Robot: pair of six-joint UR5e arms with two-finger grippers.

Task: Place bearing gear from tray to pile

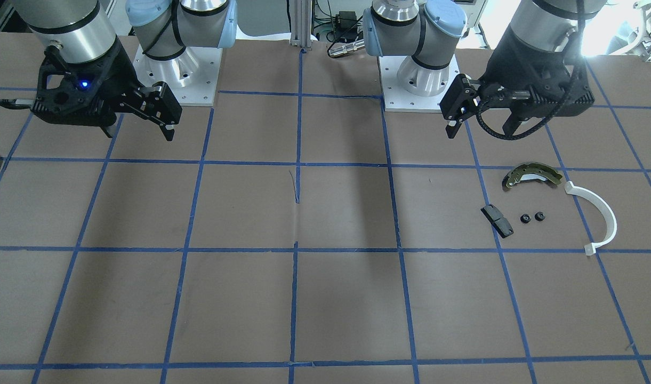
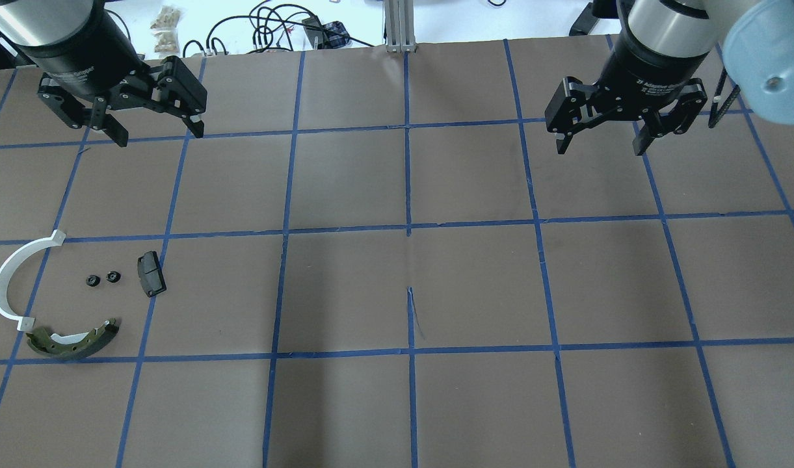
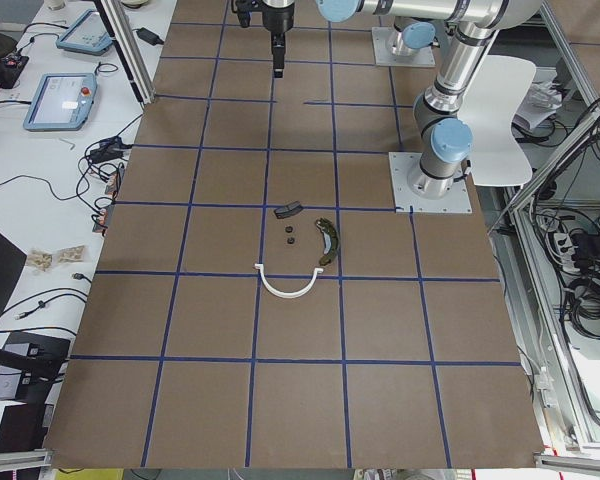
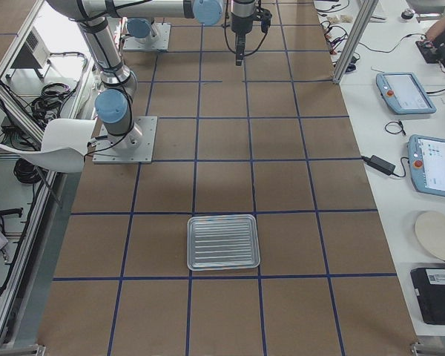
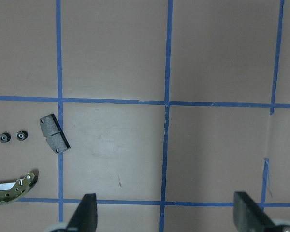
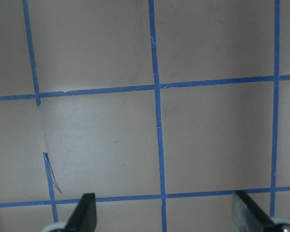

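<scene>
Count: 2 bearing gears [image 2: 92,281] [image 2: 113,277], 1 black block [image 2: 151,273], 1 brake shoe [image 2: 75,342], 1 white arc [image 2: 6,286], 1 tray [image 4: 223,242], 2 arms.

L fingers [image 2: 192,114]: spread wide, nothing btwn them, up off the bench [image 2: 475,286]. R fingers [image 2: 561,127]: same, spread wide and holding nothing.

Gears: both on the bench in the pile [image 1: 544,208], not in the tray. They sit side by side, near each other but apart. Each is small, black and round, lying flat w/ bore up, so no long axis. The pair lines up roughly along the bench length.

Rel. to L fingers: the pile is well apart from them, on the robot's side and a bit outboard. In the L wrist view the gears are at far left, past the left-hand finger [image 5: 87,212], w/ the block btwn gears and that finger's line.

Around the gears:
- Block: long axis approx toward/away from the robot, slightly tilted.
- Shoe: on the robot's side of the gears, long axis along the bench, hollow side facing the gears.
- Arc: outboard, also opening toward the gears; one end is just beside the shoe's end.

Tray: flat on the bench, well apart from R fingers, out toward the R end.
</scene>
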